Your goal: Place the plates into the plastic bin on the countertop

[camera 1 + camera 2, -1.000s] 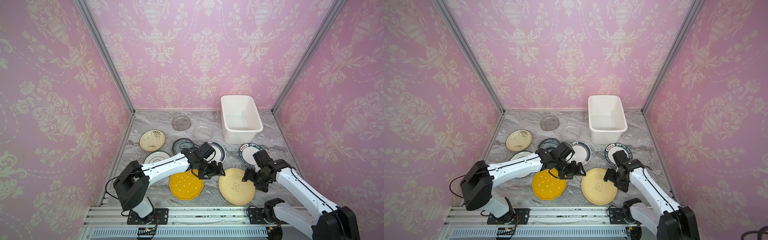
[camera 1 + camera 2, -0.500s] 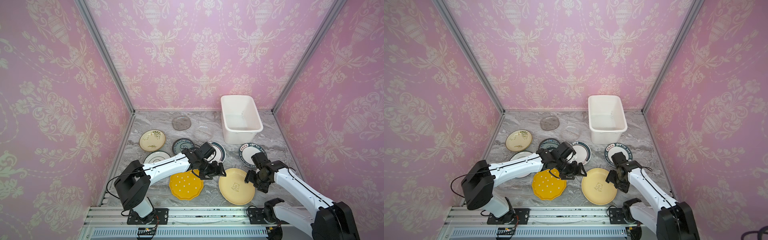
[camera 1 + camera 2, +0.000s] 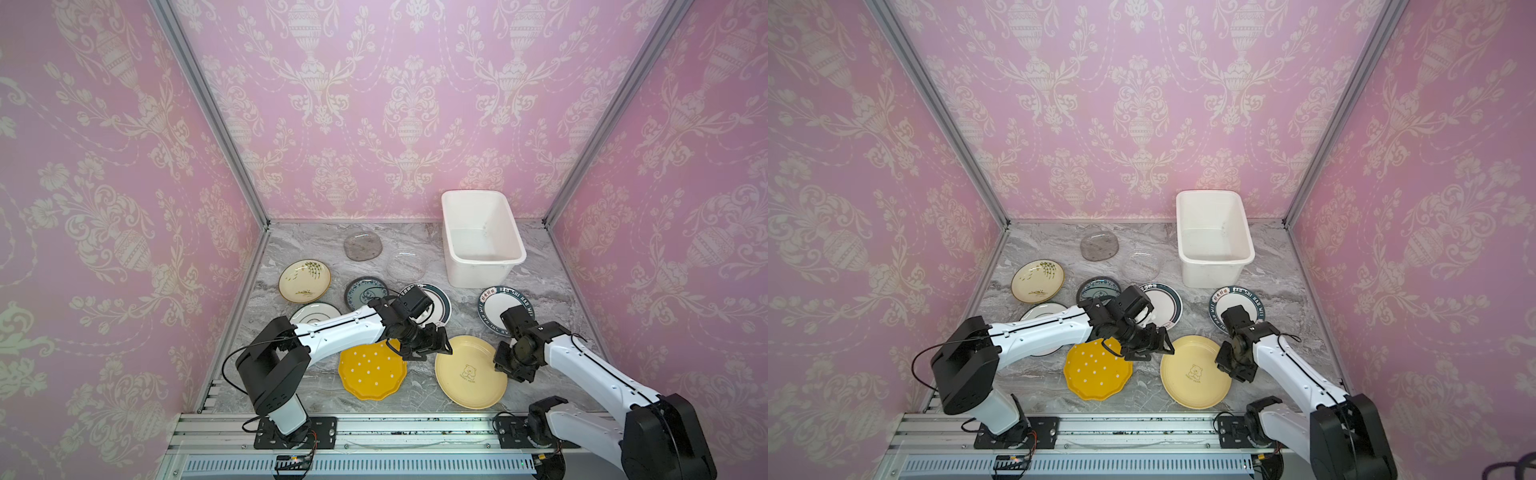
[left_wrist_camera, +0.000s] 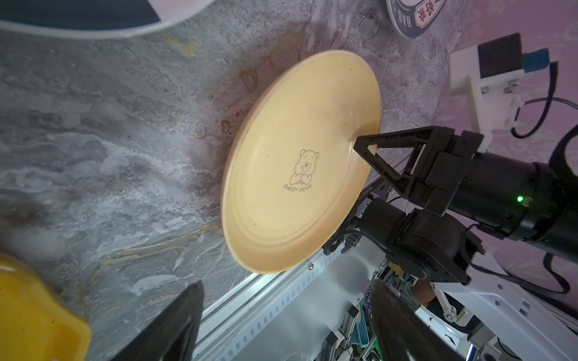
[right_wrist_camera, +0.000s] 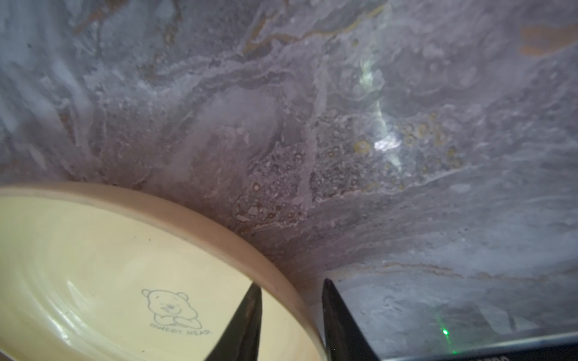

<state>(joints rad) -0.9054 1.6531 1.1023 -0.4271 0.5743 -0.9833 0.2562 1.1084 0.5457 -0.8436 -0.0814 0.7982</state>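
The pale yellow bear plate lies at the front of the countertop. My right gripper is closing on that plate's right rim, one finger inside the dish and one outside. My left gripper hangs open and empty above the gap between the bear plate and the orange dotted plate. The white plastic bin stands empty at the back right. Several other plates lie further back on the countertop.
Behind my left arm lie a teal plate, a cream sprig plate and dark-rimmed white plates. A smoky glass plate and a clear one sit near the back wall. An aluminium rail edges the front.
My right gripper slid left onto the bear plate's right rim and its jaws closed partway from wide open. The left gripper stayed where it was, still open.
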